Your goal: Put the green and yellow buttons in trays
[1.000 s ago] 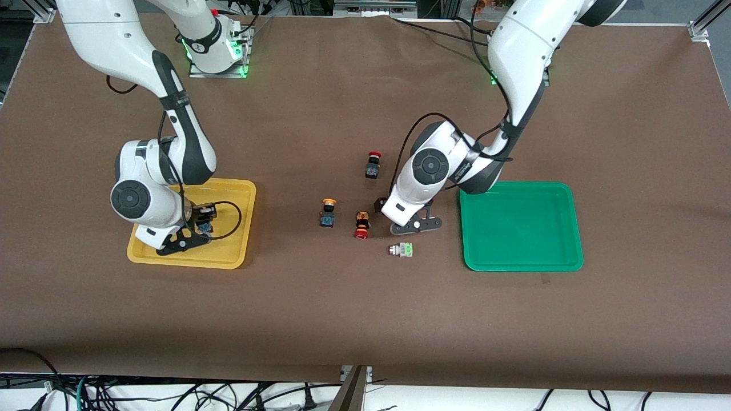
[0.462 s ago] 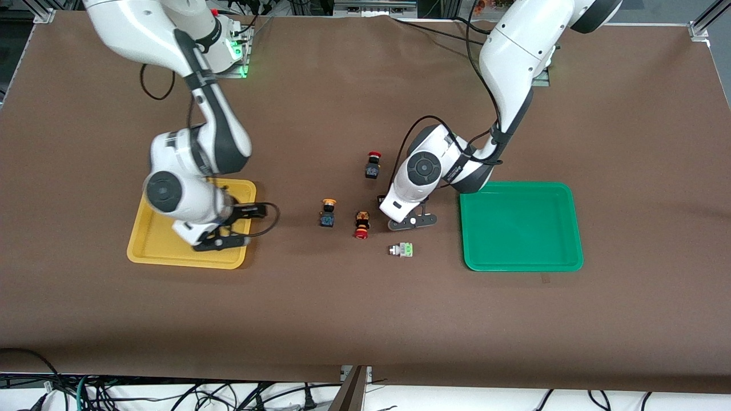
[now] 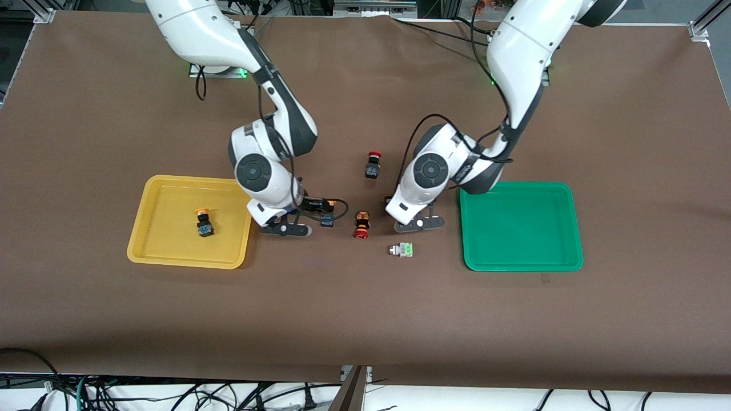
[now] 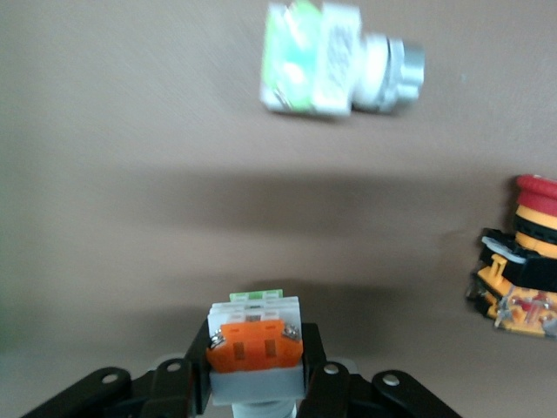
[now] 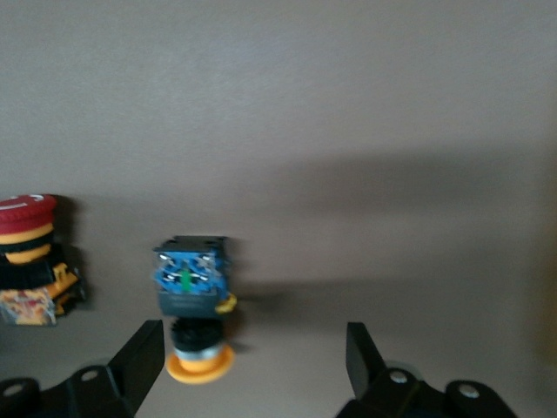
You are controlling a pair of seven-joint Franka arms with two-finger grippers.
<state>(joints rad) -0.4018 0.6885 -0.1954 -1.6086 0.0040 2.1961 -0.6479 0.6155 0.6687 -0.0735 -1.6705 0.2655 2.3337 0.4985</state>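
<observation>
left tool (image 4: 257,396) clenched on grey button (image 4: 255,348) | right tool (image 5: 252,366) spread, yellow-capped button (image 5: 193,300) beside one finger | risk: off-centre closing knocks it away

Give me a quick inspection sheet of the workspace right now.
Surface: brown table cover, lightly creased.
Job's things: one yellow-capped button in the yellow tray; green tray holds nothing; green-faced button on the cover; second yellow-capped button on the cover.
Clutter: two red mushroom switches mid-table.
Grippers: left gripper shut on a grey orange-faced button; right gripper open, low beside the second yellow-capped button.
Cables: loops on both wrists; bundles below the table's edge.
Surroundings: aluminium frame corners.
</observation>
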